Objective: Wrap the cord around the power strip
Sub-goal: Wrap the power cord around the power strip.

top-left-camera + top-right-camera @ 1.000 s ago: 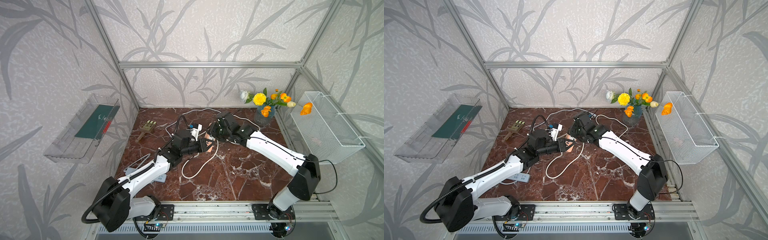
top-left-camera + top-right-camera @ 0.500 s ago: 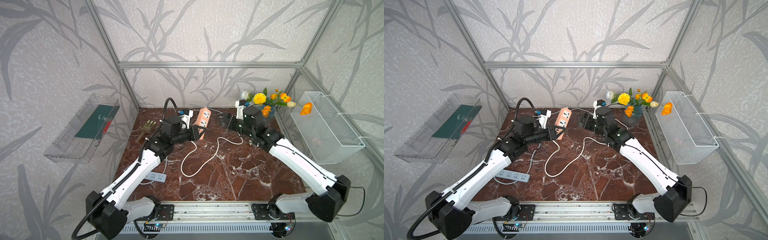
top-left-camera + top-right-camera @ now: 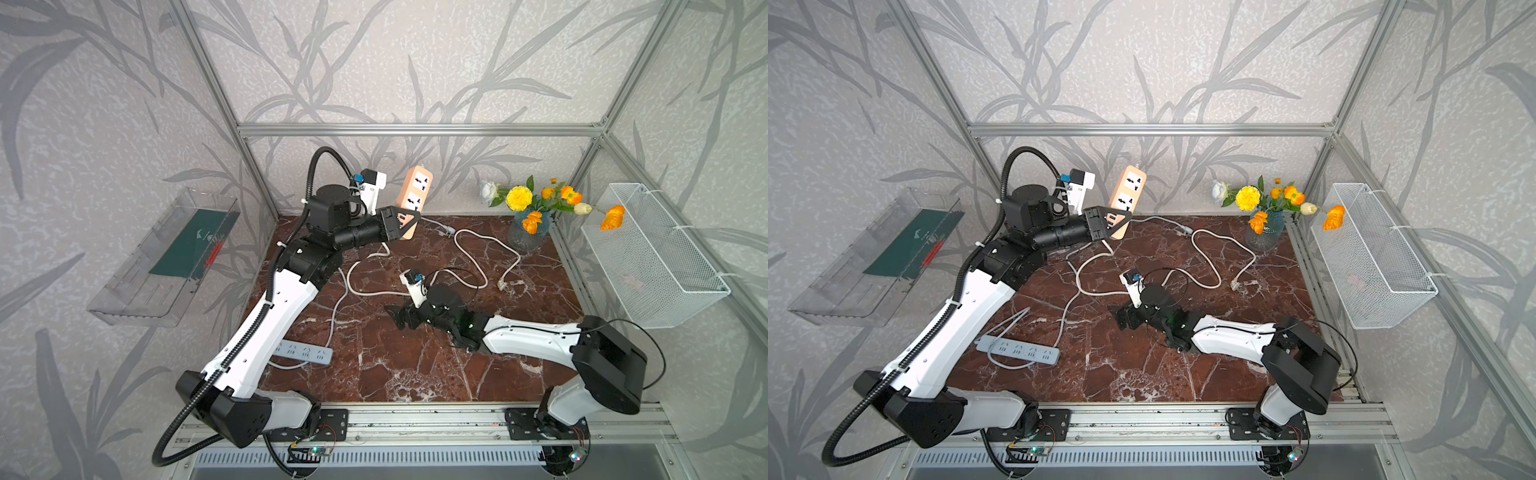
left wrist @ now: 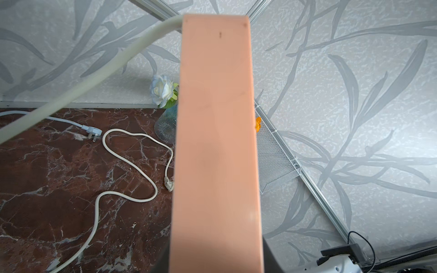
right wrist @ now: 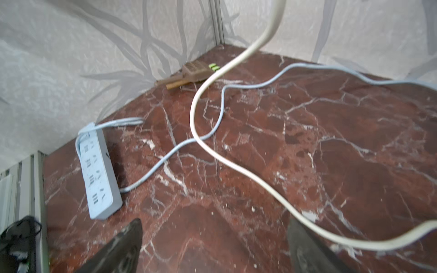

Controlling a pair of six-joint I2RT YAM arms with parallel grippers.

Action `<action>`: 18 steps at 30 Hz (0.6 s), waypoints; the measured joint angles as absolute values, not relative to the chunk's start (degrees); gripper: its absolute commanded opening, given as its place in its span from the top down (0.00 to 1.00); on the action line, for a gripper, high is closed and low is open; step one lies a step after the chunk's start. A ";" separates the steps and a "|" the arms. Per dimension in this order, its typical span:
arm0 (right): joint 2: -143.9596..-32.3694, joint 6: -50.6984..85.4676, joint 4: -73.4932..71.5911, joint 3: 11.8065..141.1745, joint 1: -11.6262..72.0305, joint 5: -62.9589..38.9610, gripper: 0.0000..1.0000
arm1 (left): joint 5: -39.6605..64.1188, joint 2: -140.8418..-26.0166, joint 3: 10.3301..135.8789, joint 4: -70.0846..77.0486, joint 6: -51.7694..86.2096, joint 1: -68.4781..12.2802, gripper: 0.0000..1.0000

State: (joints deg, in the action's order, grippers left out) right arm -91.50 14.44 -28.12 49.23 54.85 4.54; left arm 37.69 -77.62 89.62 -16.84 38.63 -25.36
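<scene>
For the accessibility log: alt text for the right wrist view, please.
The right gripper hangs open over the marble table, holding nothing; a cream cord snakes across before it. A pale blue power strip lies near the wall.

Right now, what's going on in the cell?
The left gripper is shut on the lower end of the peach-coloured rectangular power strip and holds it upright, clear of the red marble table, near the back wall. Its cream cord hangs down and lies in loose loops on the table; no turn is wrapped around the strip yet. The right gripper is open and empty, low over the middle of the table. A second, pale blue power strip lies untouched beside the left arm.
</scene>
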 measured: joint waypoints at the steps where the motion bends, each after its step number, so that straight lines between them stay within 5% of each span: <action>1: -93.10 15.03 -30.74 50.09 54.83 5.02 0.05 | 37.87 -77.87 90.13 -16.80 39.07 -25.34 1.00; 10: -110.00 21.30 -38.59 64.31 55.22 7.57 0.00 | 39.59 -79.64 93.60 -16.71 41.87 -25.36 1.00; 18: -117.36 34.50 -40.49 72.99 55.51 12.95 0.09 | 40.58 -79.79 93.69 -14.09 44.91 -25.36 1.00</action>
State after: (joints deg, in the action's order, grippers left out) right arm -117.36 34.50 -40.49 72.99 55.51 12.95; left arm 40.58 -79.79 93.69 -14.09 44.91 -25.36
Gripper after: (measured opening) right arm 0.935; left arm 0.317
